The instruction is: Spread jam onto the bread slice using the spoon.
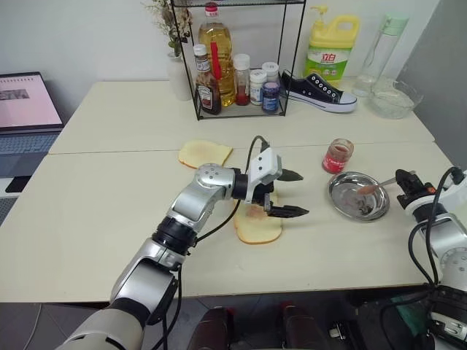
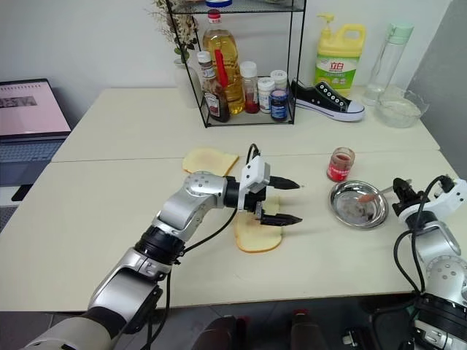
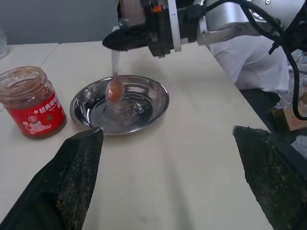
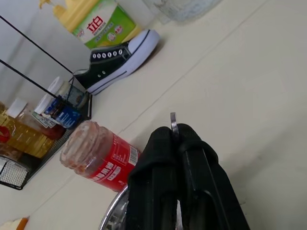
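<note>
The bread slice lies at mid-table with a pinkish smear of jam on its far part. My left gripper hovers well above its right edge, pointing right, open and empty. My right gripper is at the table's right edge, shut on the handle of the spoon. The spoon's bowl carries a blob of jam and hangs over the round steel dish. An open red-labelled jam jar stands just behind the dish. In the right wrist view the spoon's handle end sticks up between the closed fingers.
A smaller bread slice lies behind the left arm. At the back are a wire rack of bottles, a black shoe, a yellow detergent bottle and a glass bowl. A laptop sits far left.
</note>
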Available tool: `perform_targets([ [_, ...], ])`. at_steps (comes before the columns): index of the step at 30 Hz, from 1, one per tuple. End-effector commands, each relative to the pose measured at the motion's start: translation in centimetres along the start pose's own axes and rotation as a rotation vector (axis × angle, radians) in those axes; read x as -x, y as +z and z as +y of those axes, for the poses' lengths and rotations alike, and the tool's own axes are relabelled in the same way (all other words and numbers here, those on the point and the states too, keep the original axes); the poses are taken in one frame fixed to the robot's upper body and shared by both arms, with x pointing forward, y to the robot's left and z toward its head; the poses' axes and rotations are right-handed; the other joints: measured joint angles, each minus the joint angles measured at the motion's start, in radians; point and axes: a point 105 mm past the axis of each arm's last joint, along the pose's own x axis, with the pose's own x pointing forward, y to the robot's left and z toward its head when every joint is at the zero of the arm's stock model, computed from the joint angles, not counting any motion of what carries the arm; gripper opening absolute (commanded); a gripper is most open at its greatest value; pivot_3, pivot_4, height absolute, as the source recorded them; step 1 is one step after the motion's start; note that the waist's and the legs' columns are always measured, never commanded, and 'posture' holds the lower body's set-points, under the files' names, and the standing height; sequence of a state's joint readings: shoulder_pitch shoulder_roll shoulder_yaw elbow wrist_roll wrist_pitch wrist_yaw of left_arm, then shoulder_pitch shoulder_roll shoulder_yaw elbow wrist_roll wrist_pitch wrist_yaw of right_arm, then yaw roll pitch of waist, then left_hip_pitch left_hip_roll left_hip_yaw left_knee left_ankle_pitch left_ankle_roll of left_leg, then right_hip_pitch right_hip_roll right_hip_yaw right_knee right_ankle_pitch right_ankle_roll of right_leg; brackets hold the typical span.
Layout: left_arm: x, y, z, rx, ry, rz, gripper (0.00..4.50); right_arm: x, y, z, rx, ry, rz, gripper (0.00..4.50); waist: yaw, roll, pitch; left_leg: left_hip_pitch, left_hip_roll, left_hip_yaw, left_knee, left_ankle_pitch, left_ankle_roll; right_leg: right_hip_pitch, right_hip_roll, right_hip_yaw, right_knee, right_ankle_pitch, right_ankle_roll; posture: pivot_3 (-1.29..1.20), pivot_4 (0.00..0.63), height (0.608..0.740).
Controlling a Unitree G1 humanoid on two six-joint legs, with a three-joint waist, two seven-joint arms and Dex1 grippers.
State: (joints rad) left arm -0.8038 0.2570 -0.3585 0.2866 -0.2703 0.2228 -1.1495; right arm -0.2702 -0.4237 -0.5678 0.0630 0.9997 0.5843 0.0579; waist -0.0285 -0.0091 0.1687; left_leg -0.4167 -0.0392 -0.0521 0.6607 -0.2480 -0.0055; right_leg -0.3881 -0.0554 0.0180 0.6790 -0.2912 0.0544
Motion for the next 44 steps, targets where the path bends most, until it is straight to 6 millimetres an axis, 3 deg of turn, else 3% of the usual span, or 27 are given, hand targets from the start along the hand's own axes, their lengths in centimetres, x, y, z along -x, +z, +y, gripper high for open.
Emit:
perform_targets([
  [1,0.0,1.2,0.3,-0.055,0.001,-0.026,4.5,-0.5,1.0,0.0,0.0,0.029,-0.047,0.03,0.0,0.0,0.0,0.0,0.0,0.0,0.0,0.0,0.0,0.0,0.0,0.0,0.0,0.0,0.0,0.0,0.15,0.74],
  [6,0.4,1.1,0.4,-0.058,0.013,-0.02,4.5,-0.5,0.2,-1.8,-0.015,-0.011,-0.026,0.03,0.0,0.0,0.0,0.0,0.0,0.0,0.0,0.0,0.0,0.0,0.0,0.0,0.0,0.0,0.0,0.0,0.15,0.74],
  [7,0.4,1.1,0.4,-0.059,0.015,-0.019,4.5,-0.4,0.4,-2.1,-0.032,-0.02,-0.035,0.25,0.0,0.0,0.0,0.0,0.0,0.0,0.0,0.0,0.0,0.001,0.0,0.0,0.0,0.0,0.0,0.0,0.15,0.74],
  [9,0.6,1.1,0.5,-0.064,0.029,-0.02,4.5,-0.3,0.9,-2.8,-0.066,-0.045,-0.065,0.72,0.0,0.0,0.0,0.0,0.0,-0.001,0.001,0.0,0.0,0.001,0.0,0.0,0.0,0.0,0.0,0.0,0.15,0.74],
  [15,0.5,1.2,0.6,-0.07,0.035,-0.027,4.5,0.0,1.9,-3.6,-0.117,-0.08,-0.118,2.85,0.0,0.0,0.0,0.0,0.0,0.0,0.001,0.0,0.0,0.0,0.0,0.0,0.0,0.0,0.0,0.0,0.15,0.74],
  [20,1.0,1.5,1.1,-0.082,0.053,-0.028,4.5,1.1,4.6,-3.6,-0.098,-0.109,-0.218,4.48,0.0,0.0,0.0,0.0,0.0,0.0,0.0,0.0,0.0,0.0,0.0,0.0,0.0,0.0,0.0,0.0,0.15,0.74],
  [23,2.6,1.5,1.9,-0.092,0.092,-0.005,4.5,2.4,6.6,-2.6,0.156,-0.103,-0.198,4.48,0.0,0.001,0.0,0.0,0.0,0.0,0.0,0.0,0.0,0.0,0.0,0.0,0.0,0.0,0.0,0.0,0.15,0.74],
  [25,4.0,1.2,2.5,-0.086,0.124,0.027,4.5,3.0,6.7,-1.0,0.374,-0.065,-0.135,4.48,0.001,0.002,0.0,0.0,-0.001,0.0,0.0,0.0,0.0,0.0,0.0,0.0,0.0,0.0,0.0,0.0,0.15,0.74],
  [28,5.9,0.7,2.9,-0.068,0.152,0.071,4.5,3.5,6.1,1.7,0.548,0.054,-0.043,4.48,-0.005,0.002,0.0,0.001,0.0,0.0,0.0,0.0,0.0,0.0,0.0,0.0,0.0,0.0,0.0,0.0,0.15,0.74],
  [32,11.4,-0.4,3.1,-0.042,0.227,0.181,4.5,5.2,2.7,6.8,0.849,0.353,0.234,4.48,-0.007,0.003,0.0,0.001,0.001,-0.001,0.0,0.0,0.0,0.0,0.001,0.0,0.001,0.0,0.0,0.0,0.15,0.74],
  [36,14.6,-0.1,2.6,-0.005,0.295,0.223,4.5,6.9,1.0,8.7,0.883,0.514,0.378,4.48,-0.001,0.001,0.001,0.0,0.002,-0.002,0.0,0.0,0.0,0.0,0.002,-0.002,0.0,0.0,0.0,0.0,0.15,0.74],
  [39,17.8,0.2,0.9,0.05,0.34,0.269,4.5,8.0,-0.3,9.8,0.905,0.605,0.479,4.48,0.007,-0.001,0.003,-0.001,0.0,-0.003,0.001,0.0,0.0,0.001,-0.001,-0.002,-0.001,0.0,0.0,0.0,0.15,0.74],
  [44,20.0,0.0,-1.2,0.088,0.393,0.334,4.5,8.0,-1.3,9.6,0.902,0.626,0.539,4.48,0.013,-0.004,0.004,0.0,0.0,-0.004,0.002,0.0,0.0,0.002,-0.002,-0.001,-0.001,0.0,0.0,0.0,0.15,0.74],
])
